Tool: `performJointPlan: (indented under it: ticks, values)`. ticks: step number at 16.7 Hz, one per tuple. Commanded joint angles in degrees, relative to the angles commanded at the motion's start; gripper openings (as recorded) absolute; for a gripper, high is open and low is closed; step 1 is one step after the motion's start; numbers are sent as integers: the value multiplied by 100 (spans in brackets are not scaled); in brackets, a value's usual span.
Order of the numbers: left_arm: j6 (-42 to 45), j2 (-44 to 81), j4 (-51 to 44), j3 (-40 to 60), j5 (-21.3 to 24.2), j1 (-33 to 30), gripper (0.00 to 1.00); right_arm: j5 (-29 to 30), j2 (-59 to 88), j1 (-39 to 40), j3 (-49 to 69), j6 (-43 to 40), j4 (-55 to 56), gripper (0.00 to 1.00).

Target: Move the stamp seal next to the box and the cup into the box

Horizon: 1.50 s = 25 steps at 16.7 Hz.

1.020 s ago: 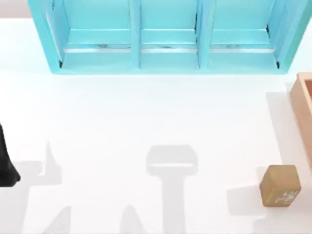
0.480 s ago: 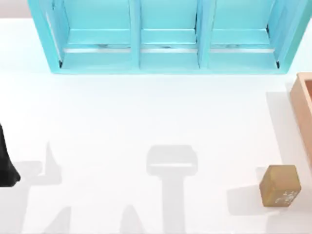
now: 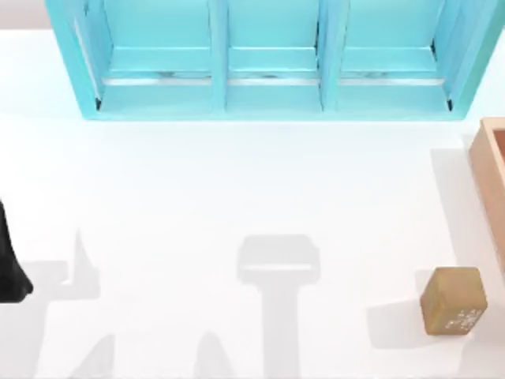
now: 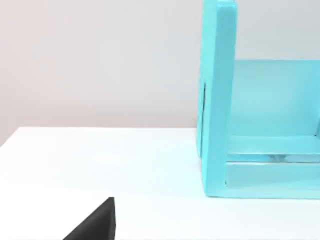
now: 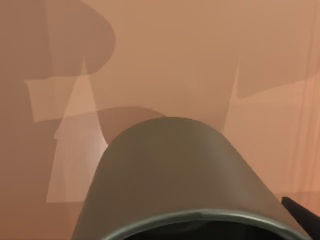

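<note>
The cup sits right up against the right wrist camera, over the box floor; can't tell the right gripper's grip. Stamp seal rests near the table's front-right corner, just beside the box.

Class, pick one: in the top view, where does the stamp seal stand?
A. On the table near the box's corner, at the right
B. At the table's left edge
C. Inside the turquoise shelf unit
A: the stamp seal stands on the white table just below the box at the right.
</note>
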Motion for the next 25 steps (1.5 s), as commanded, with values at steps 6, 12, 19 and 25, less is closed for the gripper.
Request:
performJointPlan:
  ticks: [6, 12, 19, 25]
  values:
    - [0, 0, 0, 0, 0, 0, 100, 0, 0, 0, 0, 0, 0, 30]
    - [0, 0, 0, 0, 0, 0, 100, 0, 0, 0, 0, 0, 0, 75]
    - [0, 0, 0, 0, 0, 0, 100, 0, 0, 0, 0, 0, 0, 100]
    - [0, 0, 0, 0, 0, 0, 100, 0, -8, -5, 19, 0, -18, 100]
